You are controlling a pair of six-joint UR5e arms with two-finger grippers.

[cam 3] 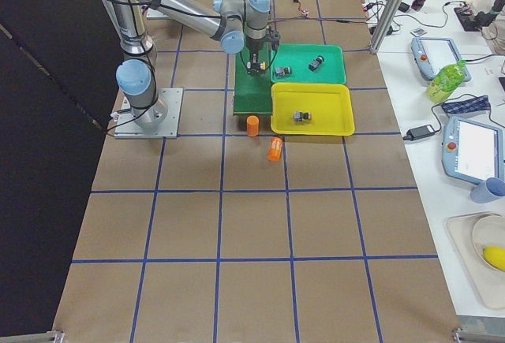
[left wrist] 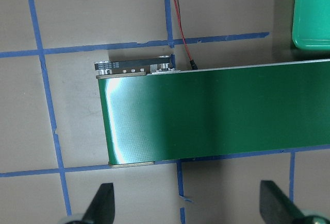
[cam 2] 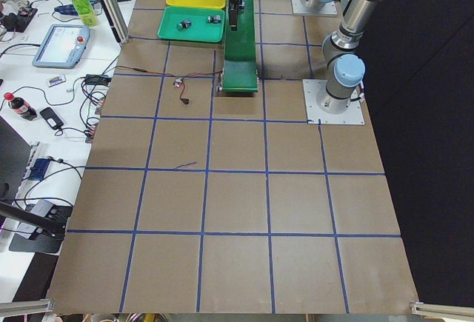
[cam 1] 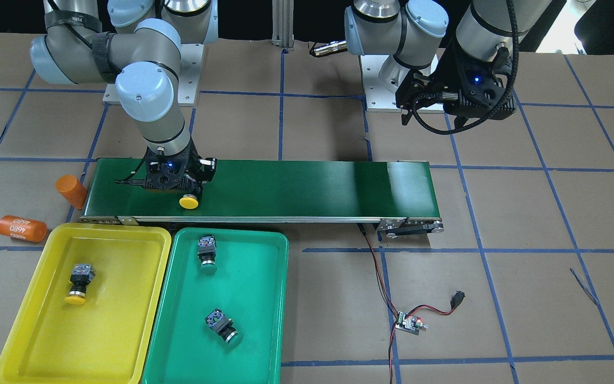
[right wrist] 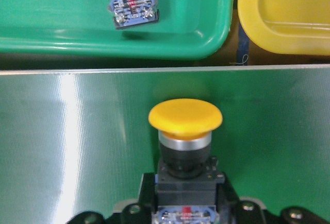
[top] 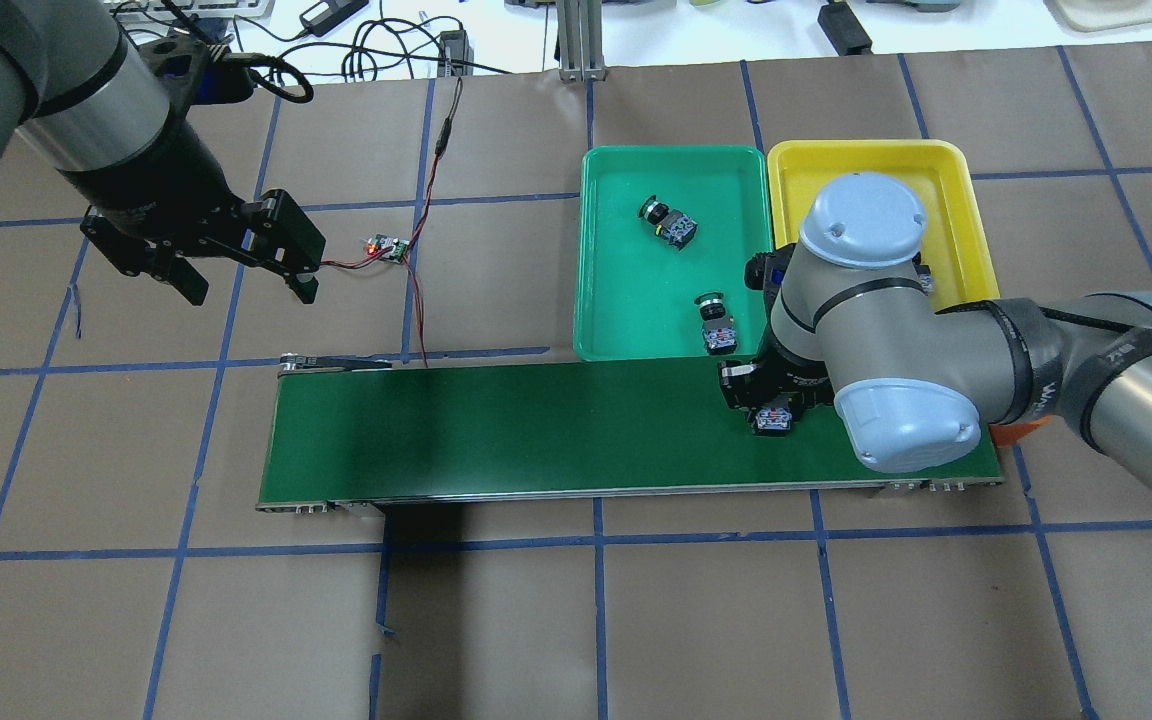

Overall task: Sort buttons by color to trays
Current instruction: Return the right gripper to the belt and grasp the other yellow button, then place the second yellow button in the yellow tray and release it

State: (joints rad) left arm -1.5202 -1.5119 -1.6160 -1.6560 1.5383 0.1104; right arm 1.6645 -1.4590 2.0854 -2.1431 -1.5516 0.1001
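Clamping the glossy, dome-capped yellow button [right wrist: 185, 117] is the right end effector [right wrist: 185, 195]; the left end effector [left wrist: 188, 201] gapes.

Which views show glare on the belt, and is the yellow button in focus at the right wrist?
Left wrist view: a glare band across the conveyor belt near its end. Right wrist view: a vertical glare streak left of the yellow button, whose cap looks sharp. Front-facing view: only a faint sheen.

Bright, even overhead light. White glare streaks the long dark-green conveyor belt [left wrist: 117, 123] near its end; a soft shadow darkens the brown tabletop [top: 481, 525] along the belt's edge.
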